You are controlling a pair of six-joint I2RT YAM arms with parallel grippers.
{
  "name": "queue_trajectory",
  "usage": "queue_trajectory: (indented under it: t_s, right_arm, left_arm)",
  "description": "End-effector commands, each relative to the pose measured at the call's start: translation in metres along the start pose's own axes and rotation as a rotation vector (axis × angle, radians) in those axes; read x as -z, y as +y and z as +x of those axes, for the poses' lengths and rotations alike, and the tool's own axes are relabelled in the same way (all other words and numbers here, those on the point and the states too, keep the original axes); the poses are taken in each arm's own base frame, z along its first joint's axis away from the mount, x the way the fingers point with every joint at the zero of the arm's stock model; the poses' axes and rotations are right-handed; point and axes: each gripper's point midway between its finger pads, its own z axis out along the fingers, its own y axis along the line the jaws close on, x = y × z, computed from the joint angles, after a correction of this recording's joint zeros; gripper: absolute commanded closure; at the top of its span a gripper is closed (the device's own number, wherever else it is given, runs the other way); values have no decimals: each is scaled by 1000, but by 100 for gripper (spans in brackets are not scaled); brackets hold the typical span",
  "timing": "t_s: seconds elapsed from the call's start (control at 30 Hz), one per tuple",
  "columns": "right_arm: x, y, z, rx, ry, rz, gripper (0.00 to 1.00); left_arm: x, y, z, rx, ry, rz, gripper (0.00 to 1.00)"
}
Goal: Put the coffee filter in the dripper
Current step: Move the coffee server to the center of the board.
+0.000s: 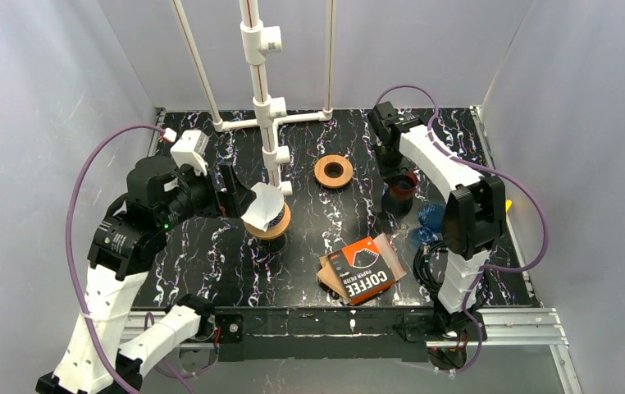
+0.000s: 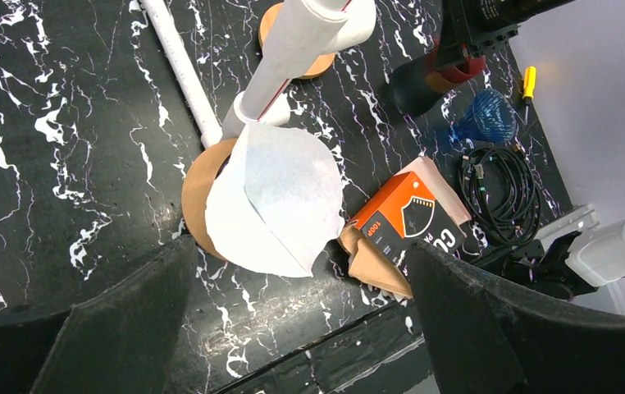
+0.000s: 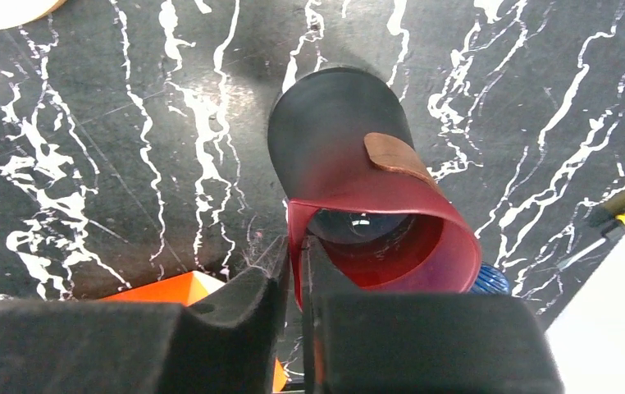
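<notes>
Pale grey walls close in a black, white-veined bench (image 1: 326, 217), with a white pipe stand (image 1: 260, 74) rising from its back half. Toward the right, the right gripper (image 3: 293, 279) is clenched on the red rim of a dark cup (image 3: 358, 164), one finger inside the wall and one outside. This hold looks unrelated to the filter. An orange coffee filter box (image 1: 365, 271) lies flat near the front edge, and a spare tan ring (image 1: 334, 171) sits behind it. Left of centre stands the tan dripper (image 2: 197, 193), just beside the foot of the stand. The white coffee filter (image 2: 280, 193) rests in its mouth, though it leans, with one flap spread well past the rim toward the left gripper. The left gripper (image 2: 301, 263) is released, its fingers spread wide to either side of the paper and touching nothing. The placement looks essentially made. What may be left is settling the cone square and lower into the dripper, since how deep it sits cannot be told.
</notes>
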Motion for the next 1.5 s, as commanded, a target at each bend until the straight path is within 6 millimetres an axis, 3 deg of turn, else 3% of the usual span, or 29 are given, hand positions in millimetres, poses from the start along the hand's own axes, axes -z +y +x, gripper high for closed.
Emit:
queue_trajectory:
  t_s: [0.0,0.13,0.2,0.5,0.73,0.97,1.2,1.47]
  right_arm:
    - [21,13,-12,5,-43,-96,77]
    - [36,19,-20,-3,-96,-149,47]
    - [44,19,-24,-6,-115,-159,38]
    - [77,26,-46,-25,-203,-229,18]
    - [99,48,-70,-53,-286,-375,8]
    - [81,66,-81,-65,-244,-439,5]
    - [44,81,-84,-65,-159,-455,5]
    - [-2,95,-85,-84,-56,-451,5]
  left_arm:
    - [-1,3,7,10,25,-18,2]
    - [-3,5,9,20,33,-24,2]
    - [-5,6,10,28,40,-28,2]
    - [-16,20,29,120,104,-112,2]
    - [-26,42,56,206,208,-241,2]
    - [-29,61,66,301,292,-314,2]
    - [-34,73,55,403,300,-309,2]
    - [-36,76,9,445,226,-283,2]
